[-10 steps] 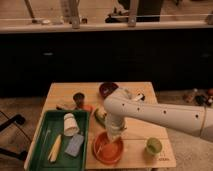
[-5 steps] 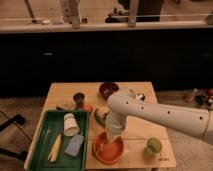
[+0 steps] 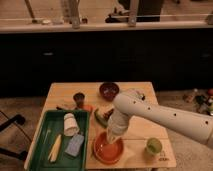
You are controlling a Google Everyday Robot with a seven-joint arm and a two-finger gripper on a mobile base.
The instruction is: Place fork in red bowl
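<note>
The red bowl (image 3: 101,151) is wide, shallow and orange-red, and sits at the table's front edge, right of the green tray. My white arm reaches in from the right and bends down. My gripper (image 3: 113,140) hangs over the bowl with its tip just inside the rim. A pale slim shape at the tip, over the bowl's inside, may be the fork; I cannot make it out as separate from the gripper. Whether the gripper holds anything is unclear.
The green tray (image 3: 41,155) at front left holds a white cup (image 3: 70,124), a blue sponge (image 3: 75,145) and a broad pale yellow utensil (image 3: 55,148). A maroon bowl (image 3: 109,90) and a dark cup (image 3: 79,98) stand at the back. A green cup (image 3: 153,146) stands at front right.
The gripper still hangs over the red bowl. Everything else on the table stays where it was.
</note>
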